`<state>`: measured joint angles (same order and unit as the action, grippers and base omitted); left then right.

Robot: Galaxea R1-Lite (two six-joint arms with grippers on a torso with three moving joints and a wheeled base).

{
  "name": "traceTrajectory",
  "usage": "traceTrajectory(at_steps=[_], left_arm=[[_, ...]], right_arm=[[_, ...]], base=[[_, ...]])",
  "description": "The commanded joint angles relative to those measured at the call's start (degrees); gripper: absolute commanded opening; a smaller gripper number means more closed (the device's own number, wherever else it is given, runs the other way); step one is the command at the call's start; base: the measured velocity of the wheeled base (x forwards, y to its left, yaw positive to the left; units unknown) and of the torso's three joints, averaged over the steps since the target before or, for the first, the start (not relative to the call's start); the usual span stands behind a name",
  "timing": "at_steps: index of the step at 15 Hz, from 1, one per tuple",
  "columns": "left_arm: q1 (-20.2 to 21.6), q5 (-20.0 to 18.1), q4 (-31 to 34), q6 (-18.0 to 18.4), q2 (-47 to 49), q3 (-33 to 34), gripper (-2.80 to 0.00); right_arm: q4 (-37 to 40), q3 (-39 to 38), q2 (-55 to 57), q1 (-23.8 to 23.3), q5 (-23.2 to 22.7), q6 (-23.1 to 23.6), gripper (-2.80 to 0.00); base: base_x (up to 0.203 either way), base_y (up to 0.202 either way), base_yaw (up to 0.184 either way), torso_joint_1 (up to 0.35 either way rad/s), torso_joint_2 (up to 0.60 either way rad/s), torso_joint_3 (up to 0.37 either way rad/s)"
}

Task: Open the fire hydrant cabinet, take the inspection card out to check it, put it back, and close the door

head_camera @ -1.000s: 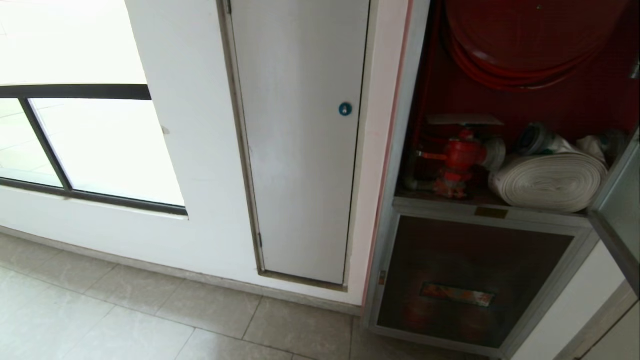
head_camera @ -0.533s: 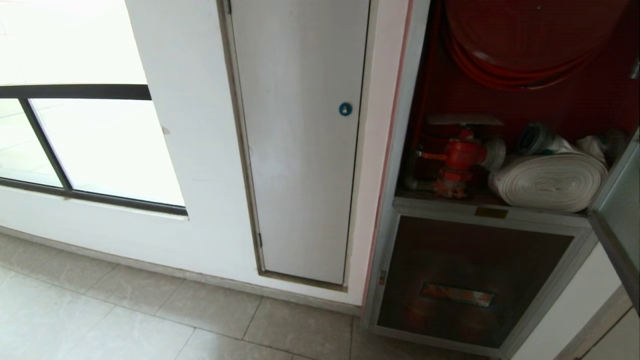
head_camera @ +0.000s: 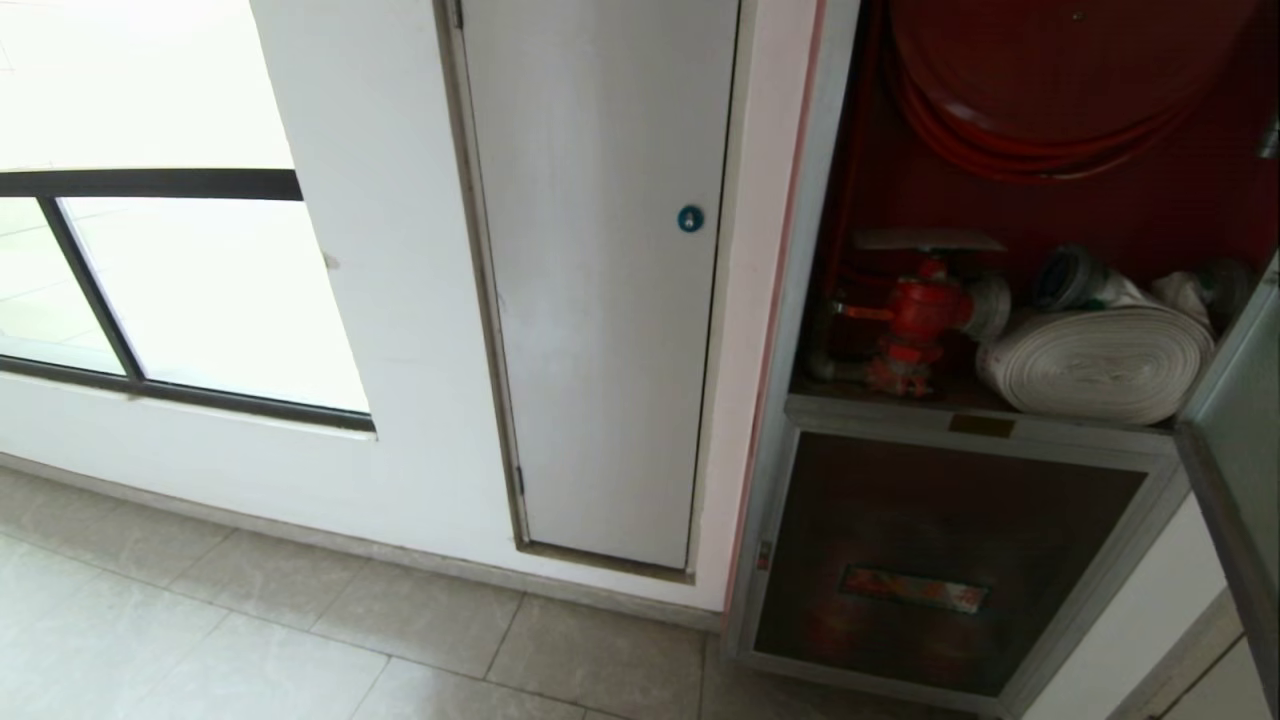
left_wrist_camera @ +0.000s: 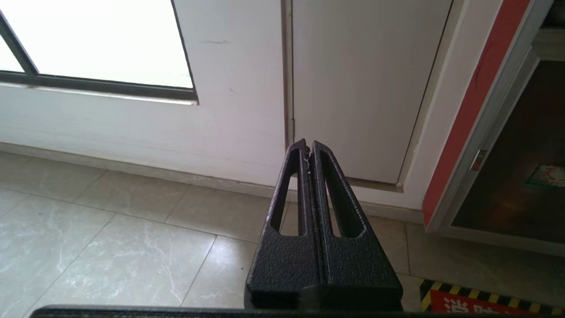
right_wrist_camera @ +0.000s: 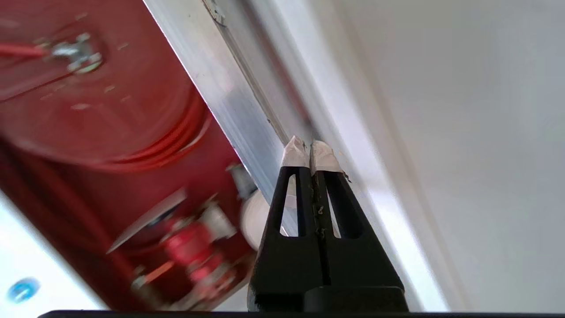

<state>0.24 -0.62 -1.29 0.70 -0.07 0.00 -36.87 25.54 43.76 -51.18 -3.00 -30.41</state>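
Right end effector (right_wrist_camera: 311,150) — fingers pressed together, nothing held — points at the silver frame edge of the fire hydrant cabinet (right_wrist_camera: 240,110), its taped tips close to the metal; contact unclear. Beside it, the red interior with hose reel (right_wrist_camera: 92,110) and red valve (right_wrist_camera: 192,247). In the head view the cabinet stands open, white rolled hose (head_camera: 1095,365) on its shelf; the door (head_camera: 1240,440) edge sits slightly farther left than a second ago. Left end effector (left_wrist_camera: 309,148) — closed, empty — low over the floor tiles (left_wrist_camera: 110,247).
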Motion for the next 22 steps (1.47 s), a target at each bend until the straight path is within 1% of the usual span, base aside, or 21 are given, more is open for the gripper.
traceTrajectory(at_steps=[1, 4, 5, 7, 10, 14, 16, 20, 22], left_arm=[[0.02, 0.0, -0.03, 0.0, 0.07, 0.44, -2.8], [0.02, 0.0, -0.03, 0.0, 0.07, 0.44, -2.8], [0.02, 0.0, -0.03, 0.0, 0.07, 0.43, -2.8], [0.02, 0.0, -0.03, 0.0, 0.07, 0.44, -2.8], [0.02, 0.0, -0.03, 0.0, 0.07, 0.44, -2.8], [0.02, 0.0, -0.03, 0.0, 0.07, 0.44, -2.8], [0.02, 0.0, -0.03, 0.0, 0.07, 0.44, -2.8], [0.02, 0.0, -0.03, 0.0, 0.07, 0.44, -2.8], [0.02, 0.0, -0.03, 0.0, 0.07, 0.44, -2.8]], right_arm=[[0.88, 0.14, -0.99, 3.44, 0.25, -0.04, -2.8], [0.91, 0.35, -5.91, 3.02, 2.05, 0.07, -2.8], [1.29, 0.3, -6.32, 3.13, 1.57, 0.09, -2.8], [2.33, 0.94, -6.06, 5.13, 0.47, 0.0, -2.8], [2.93, 2.17, -4.32, 5.78, 0.24, 0.0, -2.8], [3.03, 4.49, 0.54, 12.99, 0.67, -0.07, -2.8], [3.04, 5.89, 2.99, 14.56, 0.17, -0.02, -2.8], [3.04, 8.43, 6.28, 19.69, -0.33, -0.3, -2.8], [3.74, 10.06, 7.67, 20.61, -1.81, -0.52, -2.8]], base=[[0.0, 0.0, 0.0, 0.0, 0.0, 0.0], [0.0, 0.0, 0.0, 0.0, 0.0, 0.0], [0.0, 0.0, 0.0, 0.0, 0.0, 0.0], [0.0, 0.0, 0.0, 0.0, 0.0, 0.0], [0.0, 0.0, 0.0, 0.0, 0.0, 0.0], [0.0, 0.0, 0.0, 0.0, 0.0, 0.0], [0.0, 0.0, 0.0, 0.0, 0.0, 0.0], [0.0, 0.0, 0.0, 0.0, 0.0, 0.0], [0.0, 0.0, 0.0, 0.0, 0.0, 0.0]])
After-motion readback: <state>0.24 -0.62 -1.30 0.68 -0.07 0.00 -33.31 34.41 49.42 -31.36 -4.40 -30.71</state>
